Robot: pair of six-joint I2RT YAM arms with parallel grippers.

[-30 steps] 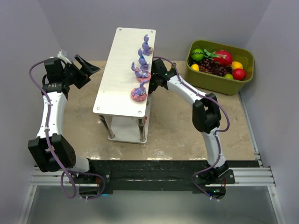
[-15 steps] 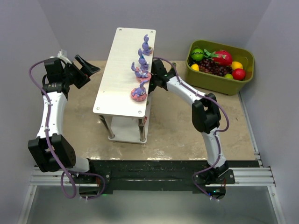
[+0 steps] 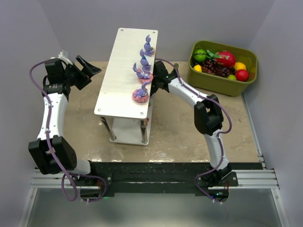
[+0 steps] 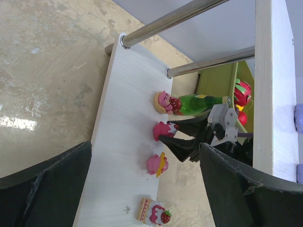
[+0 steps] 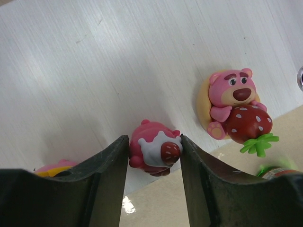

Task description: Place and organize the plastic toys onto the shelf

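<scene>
right gripper [image 5: 154, 140]: jaws close either side of small pink strawberry-topped plastic figurine [image 5: 152, 155] | figurine on two-tier white shelf's lower board [image 5: 94, 71], right edge | clamped or loosened: cannot tell | left gripper [image 3: 88, 66]: wide, empty, well left

Olive-green bin [image 3: 218, 83] of fruits [image 3: 226, 58] at table's [image 3: 175, 132] far right

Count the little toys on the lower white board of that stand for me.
4, in a row on the lower tier: a strawberry cake piece, a pink-and-yellow piece, a pink toy flanked by the right gripper, and a pink bear. Others may be hidden.
</scene>
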